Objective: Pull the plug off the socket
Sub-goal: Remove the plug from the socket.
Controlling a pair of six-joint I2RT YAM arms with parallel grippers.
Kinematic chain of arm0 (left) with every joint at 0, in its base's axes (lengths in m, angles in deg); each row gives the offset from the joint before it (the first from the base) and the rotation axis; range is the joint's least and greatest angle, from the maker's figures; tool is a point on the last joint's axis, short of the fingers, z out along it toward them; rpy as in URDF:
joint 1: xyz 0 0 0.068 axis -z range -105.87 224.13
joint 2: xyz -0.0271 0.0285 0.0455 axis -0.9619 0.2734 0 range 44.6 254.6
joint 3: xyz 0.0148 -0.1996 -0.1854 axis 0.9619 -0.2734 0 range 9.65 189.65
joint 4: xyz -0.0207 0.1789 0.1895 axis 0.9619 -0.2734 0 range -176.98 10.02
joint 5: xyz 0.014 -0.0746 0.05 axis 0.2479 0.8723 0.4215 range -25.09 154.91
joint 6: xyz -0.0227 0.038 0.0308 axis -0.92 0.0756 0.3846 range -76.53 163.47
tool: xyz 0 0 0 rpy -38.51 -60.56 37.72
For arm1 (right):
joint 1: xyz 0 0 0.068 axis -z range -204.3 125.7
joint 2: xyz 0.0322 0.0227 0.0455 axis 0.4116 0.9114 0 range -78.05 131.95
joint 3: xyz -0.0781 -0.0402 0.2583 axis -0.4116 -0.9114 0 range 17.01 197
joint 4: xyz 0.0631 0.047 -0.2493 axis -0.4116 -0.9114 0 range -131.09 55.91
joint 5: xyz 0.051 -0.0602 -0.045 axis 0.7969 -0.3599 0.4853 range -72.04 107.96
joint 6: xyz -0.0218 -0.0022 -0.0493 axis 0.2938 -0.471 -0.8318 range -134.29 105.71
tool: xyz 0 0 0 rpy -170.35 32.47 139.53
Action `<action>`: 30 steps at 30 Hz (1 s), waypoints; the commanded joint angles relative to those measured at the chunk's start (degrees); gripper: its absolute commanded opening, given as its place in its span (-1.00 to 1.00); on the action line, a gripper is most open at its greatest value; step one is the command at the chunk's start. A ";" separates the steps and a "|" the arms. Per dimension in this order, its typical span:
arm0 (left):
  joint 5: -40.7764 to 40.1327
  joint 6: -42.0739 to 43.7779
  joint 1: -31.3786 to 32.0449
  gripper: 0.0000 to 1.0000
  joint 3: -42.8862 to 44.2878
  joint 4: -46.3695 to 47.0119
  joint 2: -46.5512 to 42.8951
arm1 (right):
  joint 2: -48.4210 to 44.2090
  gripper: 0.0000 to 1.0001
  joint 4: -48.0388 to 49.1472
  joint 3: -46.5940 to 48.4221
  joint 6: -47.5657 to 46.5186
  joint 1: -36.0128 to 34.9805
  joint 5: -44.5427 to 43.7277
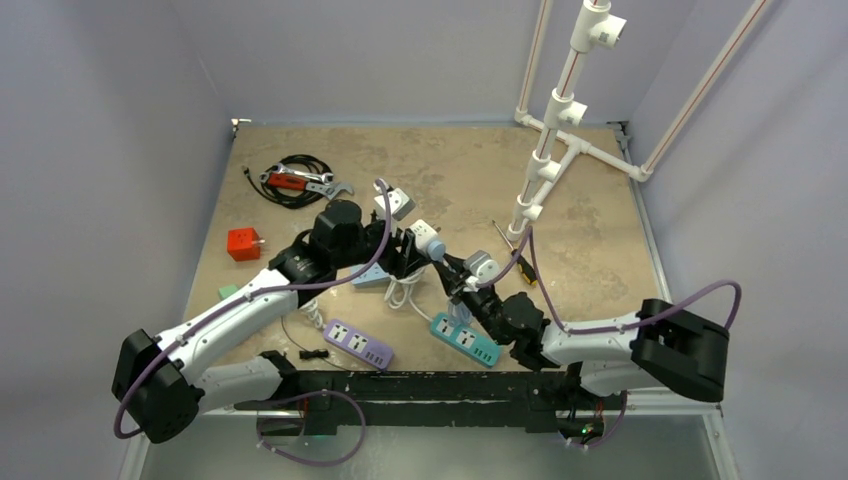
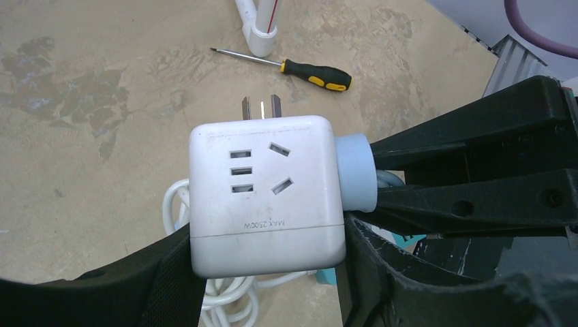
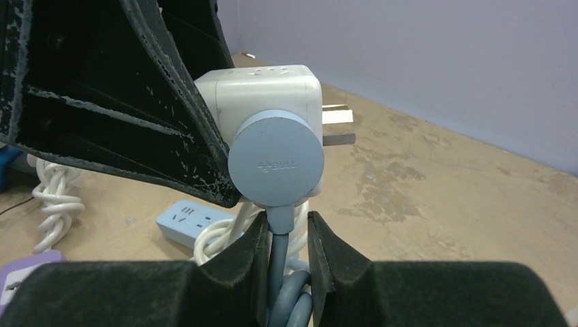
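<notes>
**A:** What has your left hand got?

**B:** My left gripper (image 2: 269, 267) is clamped tight on the white cube socket (image 2: 266, 191), one finger on each side. It holds the cube in the air over the middle of the tabletop. The face toward my wrist camera reads "MAX 2500W", upside down from there. Three metal prongs (image 2: 261, 107) stick out of the side facing away from my wrist.

**A:** And the right hand?

**B:** My right gripper (image 3: 281, 238) is closed to a narrow gap on the blue cord (image 3: 286, 293), just below the round blue plug (image 3: 276, 163). The plug's face is marked "BULL". It sits fully seated in the cube's side, between my two hands.

**A:** What lies further out?

**B:** A coiled white cable (image 3: 54, 197) and a light blue power strip (image 3: 187, 221) lie on the table below the cube. A teal strip (image 1: 465, 340) and a purple strip (image 1: 357, 343) lie toward the near edge. A screwdriver (image 2: 313, 71) with a yellow-and-black handle lies right of centre, by a foot of the white pipe frame (image 1: 545, 160).
</notes>
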 commanded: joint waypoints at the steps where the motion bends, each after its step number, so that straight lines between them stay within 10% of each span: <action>1: 14.06 -0.63 -2.73 -1.00 0.26 5.57 -1.33 | 4.74 -1.00 10.01 4.05 0.23 0.76 -3.27; 12: 29.80 -7.05 -2.96 -1.00 -1.50 14.45 -3.24 | 11.32 -1.00 8.20 7.24 1.09 3.63 -3.00; 21: -2.13 3.81 -1.00 -1.00 1.08 -1.98 -2.74 | 0.44 -1.00 7.22 3.84 1.34 3.62 -1.47; 30: -16.21 4.14 -0.44 -1.00 1.66 -4.60 0.67 | -11.51 -1.00 3.91 1.71 -0.34 3.58 0.42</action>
